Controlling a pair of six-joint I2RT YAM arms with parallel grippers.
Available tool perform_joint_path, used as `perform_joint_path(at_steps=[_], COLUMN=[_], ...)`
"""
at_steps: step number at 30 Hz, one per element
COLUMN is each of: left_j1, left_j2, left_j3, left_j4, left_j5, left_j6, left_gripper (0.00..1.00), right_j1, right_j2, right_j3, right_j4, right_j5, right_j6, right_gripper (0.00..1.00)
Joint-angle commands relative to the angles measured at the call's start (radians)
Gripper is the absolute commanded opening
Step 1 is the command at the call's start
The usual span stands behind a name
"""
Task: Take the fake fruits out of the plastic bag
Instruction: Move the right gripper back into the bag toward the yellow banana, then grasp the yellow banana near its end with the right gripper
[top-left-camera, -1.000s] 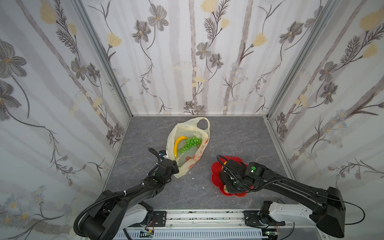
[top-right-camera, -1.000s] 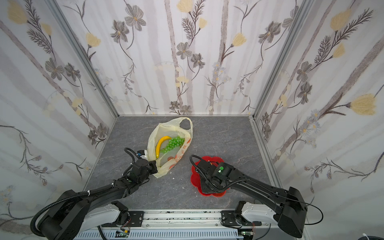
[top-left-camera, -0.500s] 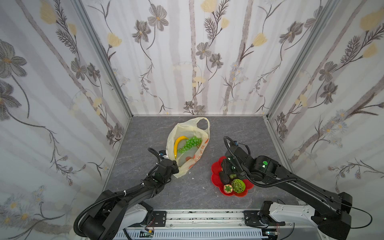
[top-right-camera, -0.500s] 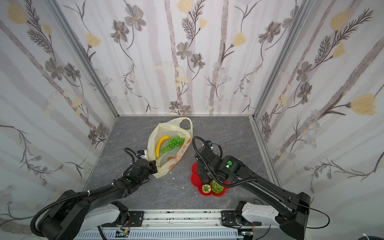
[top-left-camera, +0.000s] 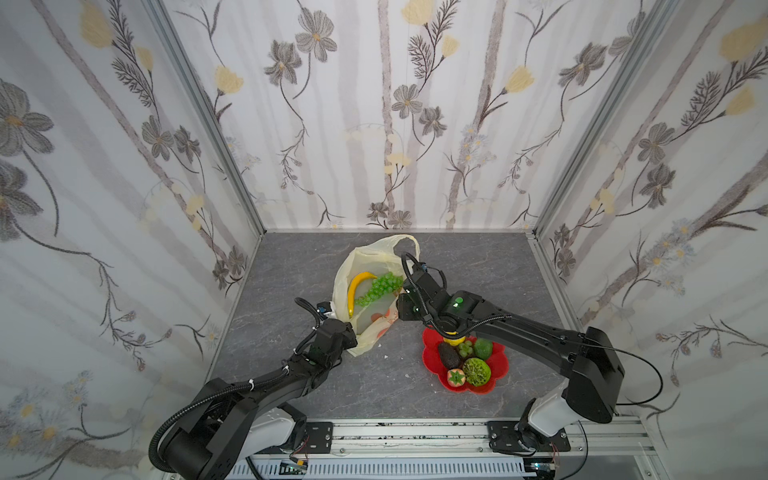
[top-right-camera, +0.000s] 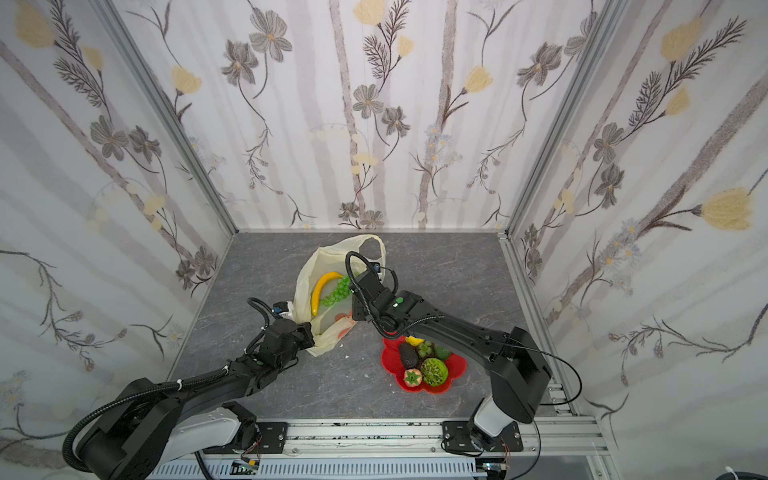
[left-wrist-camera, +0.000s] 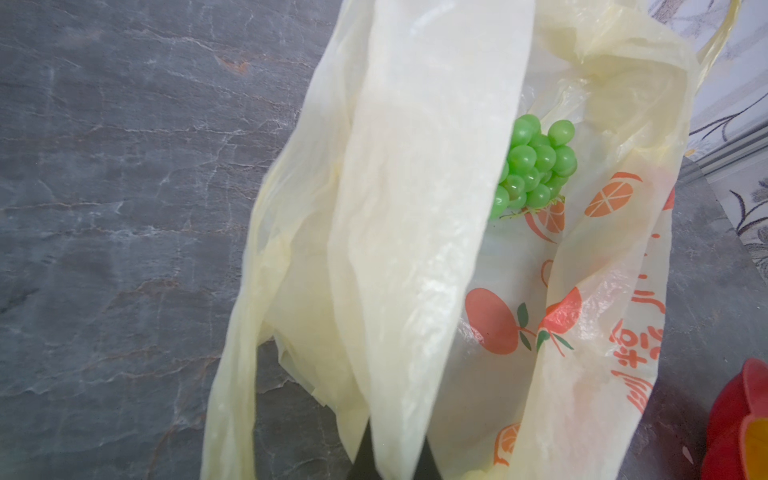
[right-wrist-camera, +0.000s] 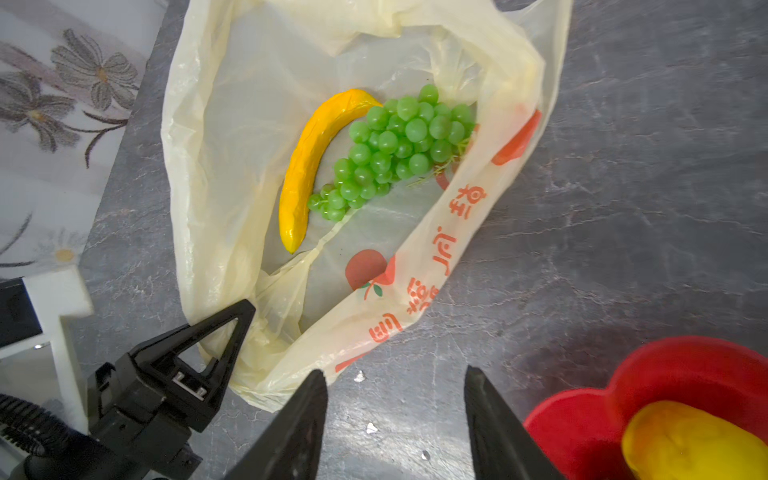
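While the bag (right-wrist-camera: 199, 166) lies open on the table (top-left-camera: 291, 266), we see the banana (right-wrist-camera: 309, 158) and grapes (right-wrist-camera: 395, 145) touching, side by side inside it. The left gripper (left-wrist-camera: 392, 457) is clenched on a fold of the bag's edge. The right gripper (right-wrist-camera: 392, 399) hangs released and empty just beside the bag, between it and the red plate (top-left-camera: 498, 362), which holds an avocado (top-left-camera: 449, 356), a strawberry (top-left-camera: 456, 377) and a bumpy green ball (top-left-camera: 476, 371).

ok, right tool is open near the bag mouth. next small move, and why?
Probably ease the right tool down over the grape bunch: it is open and empty, the grapes and banana lie in the plastic bag, and the left tool pinches the bag's edge.
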Motion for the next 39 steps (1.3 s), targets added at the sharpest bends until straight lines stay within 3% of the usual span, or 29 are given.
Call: perform_joint_path(at_steps=[1, 7, 17, 29, 39], left_j1=[0.003, 0.005, -0.023, -0.025, -0.026], left_j2=[-0.025, -0.091, -0.197, -0.282, -0.319], left_j3=[-0.018, -0.06, -0.096, -0.117, -0.139], left_j4=[0.02, 0.003, -0.078, -0.156, -0.17], left_j5=[0.05, 0.086, 0.086, 0.075, 0.046], left_j6=[-0.085, -0.191, -0.288, -0.31, -0.319], left_gripper=[0.0, 0.0, 0.0, 0.0, 0.0], right_j1=[0.002, 0.029, 0.052, 0.091, 0.089], right_j2=[0.077, 0.25, 0.407, 0.56, 0.634], right_j3=[0.043, 0.167, 0.244, 0.428, 0.498], right_j4=[0.159, 0.182, 0.196, 0.097, 0.077], right_j5=[-0.116, -0.181, -0.27, -0.185, -0.159], right_j6=[0.001, -0.004, -0.017, 0.003, 0.008], right_gripper=[0.55, 0.55, 0.55, 0.53, 0.39])
